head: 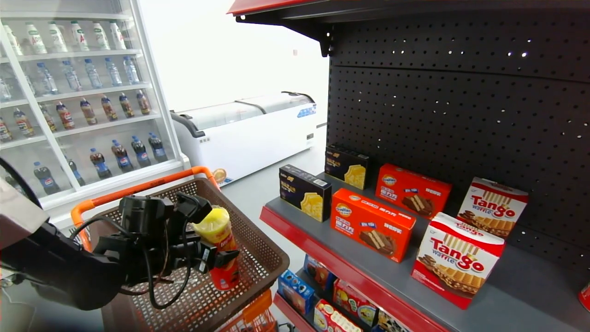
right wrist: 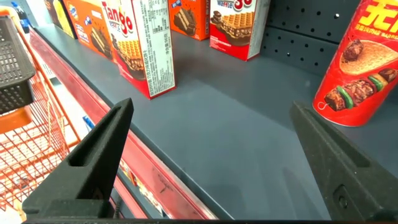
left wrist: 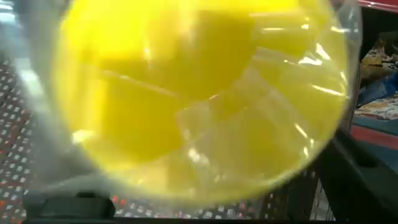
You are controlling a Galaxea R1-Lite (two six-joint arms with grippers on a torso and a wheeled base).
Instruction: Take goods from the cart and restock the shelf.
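**Left gripper open around a can over the cart**

Fingers were wide open either side of the red can. Below and around the gripper sat the cart basket. The can's long axis ran near upright, a touch tilted, its yellow lid up and facing the wrist. Over at the shelf, the right gripper hung wide open above the grey board. A second can stood upright beyond one finger, and wafer boxes stood beyond the other.
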